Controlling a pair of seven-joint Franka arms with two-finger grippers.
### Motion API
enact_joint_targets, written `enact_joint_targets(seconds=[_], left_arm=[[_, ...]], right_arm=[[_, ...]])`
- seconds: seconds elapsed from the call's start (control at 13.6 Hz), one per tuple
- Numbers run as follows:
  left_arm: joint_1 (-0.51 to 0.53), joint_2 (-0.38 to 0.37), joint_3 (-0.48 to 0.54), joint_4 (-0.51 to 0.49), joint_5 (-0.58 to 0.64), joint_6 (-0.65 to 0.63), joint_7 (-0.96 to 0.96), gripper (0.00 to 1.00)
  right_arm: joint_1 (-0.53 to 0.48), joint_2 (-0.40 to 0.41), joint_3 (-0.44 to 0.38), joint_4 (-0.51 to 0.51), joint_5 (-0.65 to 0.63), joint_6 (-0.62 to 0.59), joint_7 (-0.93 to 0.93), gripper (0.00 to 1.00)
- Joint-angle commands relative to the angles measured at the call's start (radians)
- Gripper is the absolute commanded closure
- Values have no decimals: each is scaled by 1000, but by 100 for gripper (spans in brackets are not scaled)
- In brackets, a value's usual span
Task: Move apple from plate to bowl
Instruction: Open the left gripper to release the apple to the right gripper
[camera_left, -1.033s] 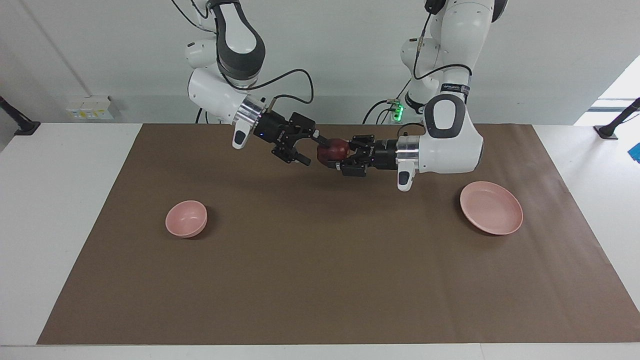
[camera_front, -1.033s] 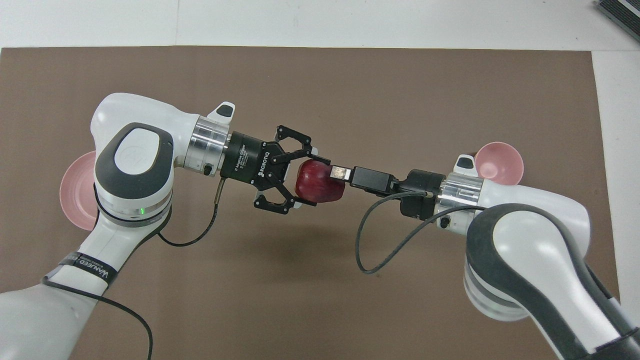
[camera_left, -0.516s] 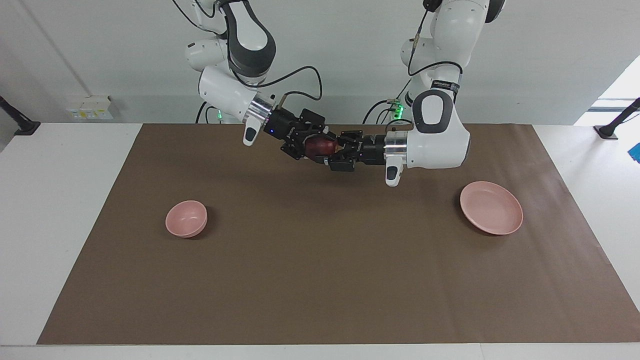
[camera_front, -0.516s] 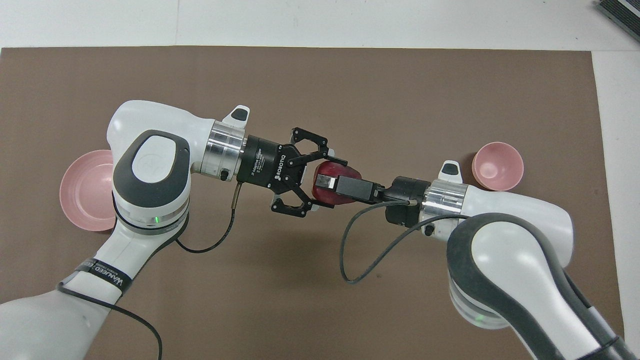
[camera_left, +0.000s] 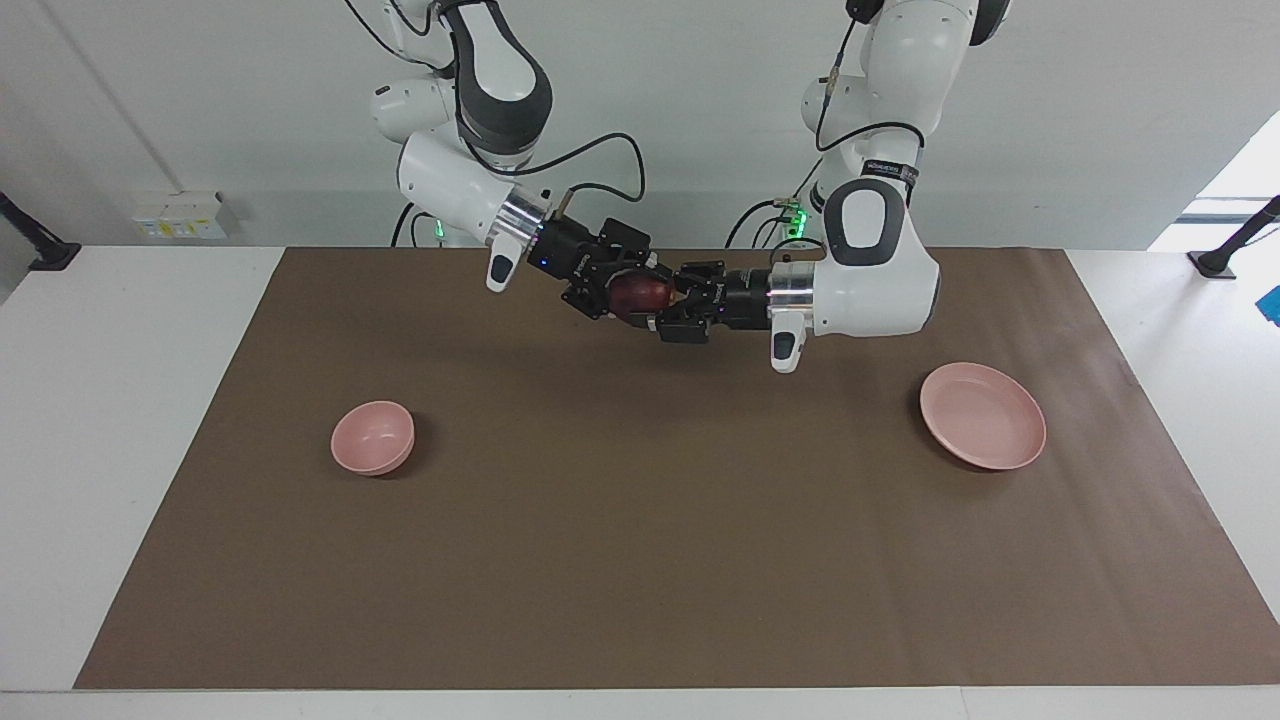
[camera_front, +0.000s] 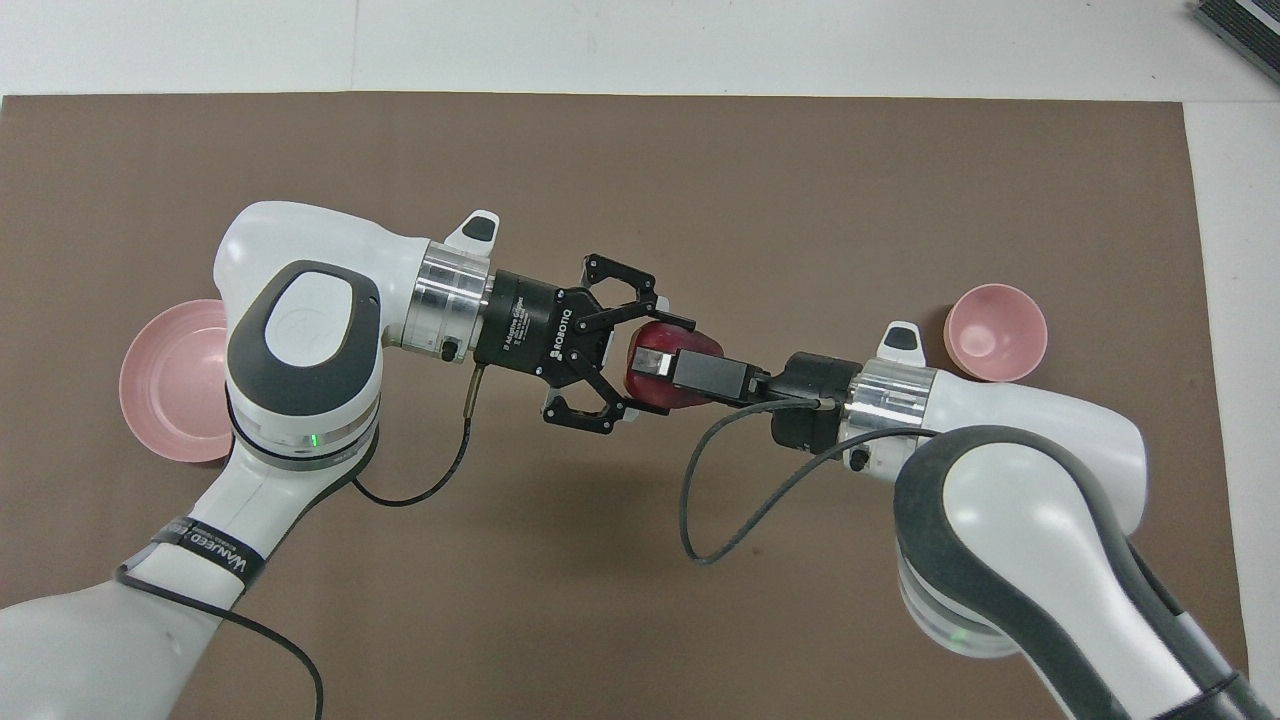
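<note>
The dark red apple (camera_left: 641, 292) is up in the air over the middle of the brown mat. My left gripper (camera_left: 654, 299) is shut on it from the left arm's end. My right gripper (camera_left: 629, 288) reaches in from the right arm's end and is around the same apple (camera_front: 655, 393). The pale pink plate (camera_left: 983, 428) lies empty toward the left arm's end of the table. The small pink bowl (camera_left: 372, 437) stands empty toward the right arm's end.
A brown mat (camera_left: 640, 560) covers most of the white table. Black cables hang from both wrists over the mat (camera_front: 700, 500). In the overhead view the left arm hides part of the plate (camera_front: 170, 380).
Over the last second both grippers came together, and the right gripper moved in around the apple. Nothing has visibly moved in the last half second.
</note>
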Motion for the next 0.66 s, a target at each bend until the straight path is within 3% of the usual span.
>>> enact_joint_targets(seconds=[0.0,0.22,0.44,0.59], left_arm=[[-16,-33,1,-33,-25,28,-11,100],[-16,-33,1,-38,-25,27,-11,100],[-16,-34,3,-39,-25,25,-11,100],[-16,-34,3,-39,-25,25,-11,100]], right_arm=[[-4,-7,8,-1,28,-13,18,0],[-4,-7,8,-1,26,-13,16,1],[-5,-7,8,-1,26,-11,32,45],[-4,-5,8,-1,25,-11,35,66]])
